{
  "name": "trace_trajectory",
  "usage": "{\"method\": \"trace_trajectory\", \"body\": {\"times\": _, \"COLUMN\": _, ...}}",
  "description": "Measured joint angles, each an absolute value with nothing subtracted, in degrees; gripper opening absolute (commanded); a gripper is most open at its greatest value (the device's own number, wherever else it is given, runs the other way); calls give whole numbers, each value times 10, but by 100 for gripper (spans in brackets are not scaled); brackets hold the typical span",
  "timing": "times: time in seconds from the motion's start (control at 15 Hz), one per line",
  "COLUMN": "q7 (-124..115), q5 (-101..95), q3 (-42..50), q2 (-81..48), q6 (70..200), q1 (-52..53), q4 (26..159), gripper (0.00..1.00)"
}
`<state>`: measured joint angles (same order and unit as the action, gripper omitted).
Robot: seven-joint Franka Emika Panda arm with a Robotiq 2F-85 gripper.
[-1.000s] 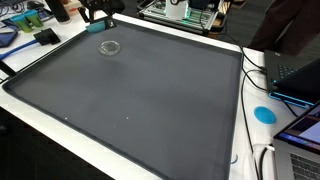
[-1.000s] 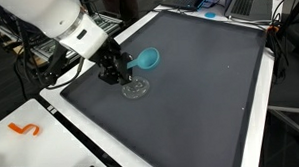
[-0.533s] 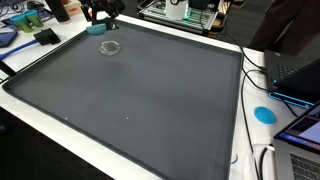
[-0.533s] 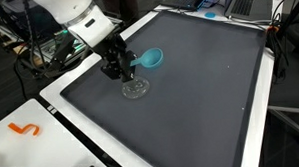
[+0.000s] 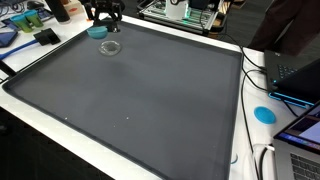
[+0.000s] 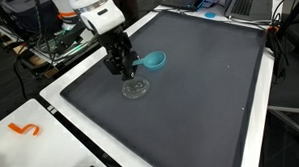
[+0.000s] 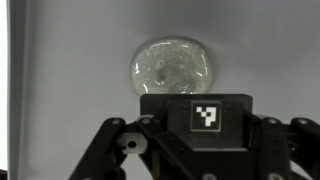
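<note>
A clear round glass dish [image 6: 136, 89] lies on the dark grey mat [image 6: 200, 102]. Just behind it hangs a small blue scoop [image 6: 154, 60]. My gripper [image 6: 119, 70] hangs a little above the mat, holding the scoop by its handle. The wrist view shows most of the clear dish [image 7: 170, 65], just beyond the gripper's black body with its square marker [image 7: 205, 117]. The finger links stand spread wide. The clear dish [image 5: 110, 47] sits in the mat's far corner.
A white table rim [image 6: 91, 131] frames the mat. An orange mark [image 6: 24, 129] is on the near corner. Laptops [image 5: 300, 75], cables and a blue disc [image 5: 264, 113] lie along one side. Cluttered equipment [image 5: 185, 10] stands behind the far edge.
The arm has shifted slightly at the same height. The dish has not moved.
</note>
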<state>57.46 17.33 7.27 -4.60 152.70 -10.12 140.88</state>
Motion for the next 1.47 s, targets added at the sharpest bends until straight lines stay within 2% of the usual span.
{"method": "trace_trajectory", "body": {"times": 0.73, "q7": 346, "q5": -44, "q3": 59, "q2": -21, "q6": 1518, "q1": -70, "q4": 1413, "gripper": 28}}
{"method": "trace_trajectory", "body": {"times": 1.47, "q7": 217, "q5": -140, "q3": 36, "q2": 0, "q6": 1393, "q1": -45, "q4": 1361, "gripper": 28}}
